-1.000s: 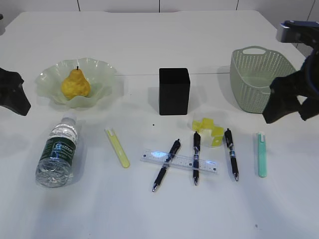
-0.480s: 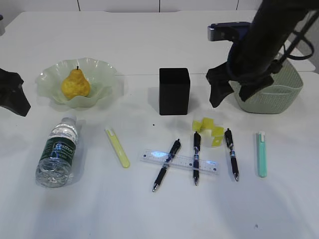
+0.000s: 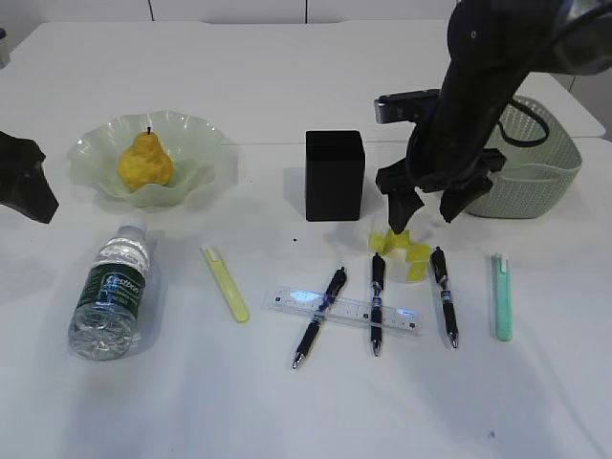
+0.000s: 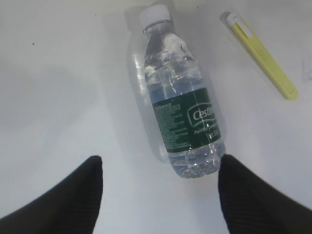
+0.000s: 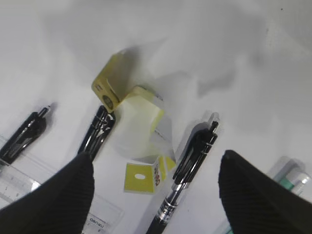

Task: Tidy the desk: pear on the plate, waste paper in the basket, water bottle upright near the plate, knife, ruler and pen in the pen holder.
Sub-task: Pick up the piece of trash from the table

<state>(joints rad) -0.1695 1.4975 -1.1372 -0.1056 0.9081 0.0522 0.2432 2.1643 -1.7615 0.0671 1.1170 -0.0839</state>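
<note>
Hovering over the paper (image 3: 402, 251), the right gripper (image 3: 419, 212) is holding its fingers (image 5: 51, 202) spread wide with nothing between them; the wrist view is showing the yellow wad lying on the desk (image 3: 287, 86) in the gap, flanked by two pens (image 5: 187, 168). So the waste-paper step appears to be in hand. The basket (image 3: 535, 163) is waiting at about 2 o'clock from the wad, close by.

The next move calls, I judge, for a straight descent, a closing on the wad without catching either pen, then a lift toward the basket.

The left gripper (image 4: 158, 195) is hanging at 9 o'clock on the desk, fingers released, with the bottle (image 3: 112, 292) lying flat below it, at 6 o'clock from the plate (image 3: 96, 153). The pear (image 3: 144, 161) is already sitting on that plate. The ruler (image 3: 344, 308) is lying under two pens at 6 o'clock from the holder (image 3: 334, 175), with a yellow cutter (image 3: 225, 283) and a green one (image 3: 501, 296) to either side.
</note>
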